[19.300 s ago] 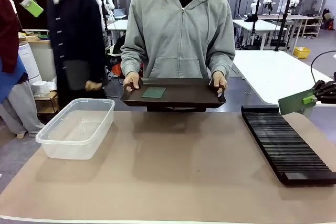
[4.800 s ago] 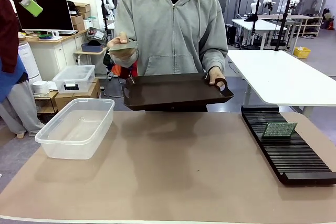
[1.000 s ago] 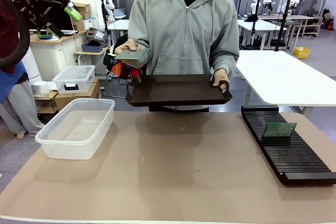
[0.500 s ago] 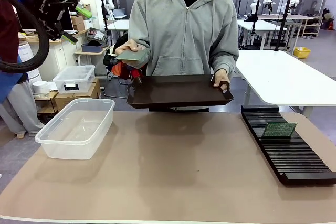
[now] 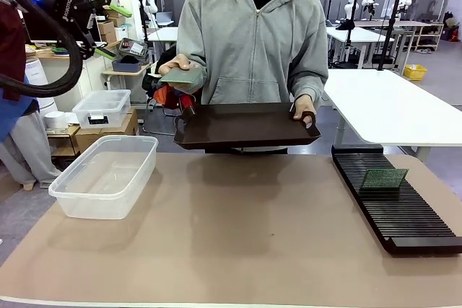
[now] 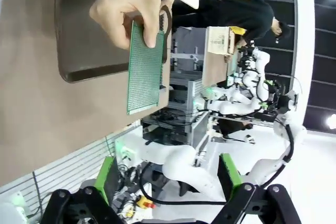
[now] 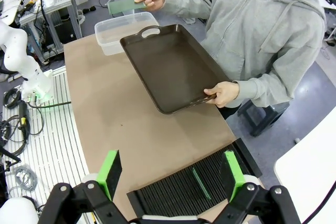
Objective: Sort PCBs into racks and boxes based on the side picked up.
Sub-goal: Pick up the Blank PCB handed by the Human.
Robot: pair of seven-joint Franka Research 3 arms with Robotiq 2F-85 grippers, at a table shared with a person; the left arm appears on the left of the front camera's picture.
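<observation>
The person holds out one green PCB [image 5: 180,76] in a hand, above the left end of the dark tray [image 5: 245,126]. My left gripper [image 5: 118,32] hangs open high at the left, a short way from that board. In the left wrist view the PCB [image 6: 144,66] lies ahead of my open gripper [image 6: 169,181], pinched by the person's fingers [image 6: 128,6]. Another PCB [image 5: 384,177] stands in the black rack [image 5: 397,203] at the right. My right gripper [image 7: 171,174] is open above the rack [image 7: 173,195] and its PCB [image 7: 202,183]. The clear box [image 5: 108,174] sits at the left.
The person stands at the far side, holding the tray [image 7: 173,66] by one handle over the table's far edge. A smaller lidded box [image 5: 101,108] sits on a low stand behind the clear box. The brown mat between box and rack is bare.
My left arm has swung right and slightly down toward the person's held PCB. The person, tray, box and rack have stayed put.
</observation>
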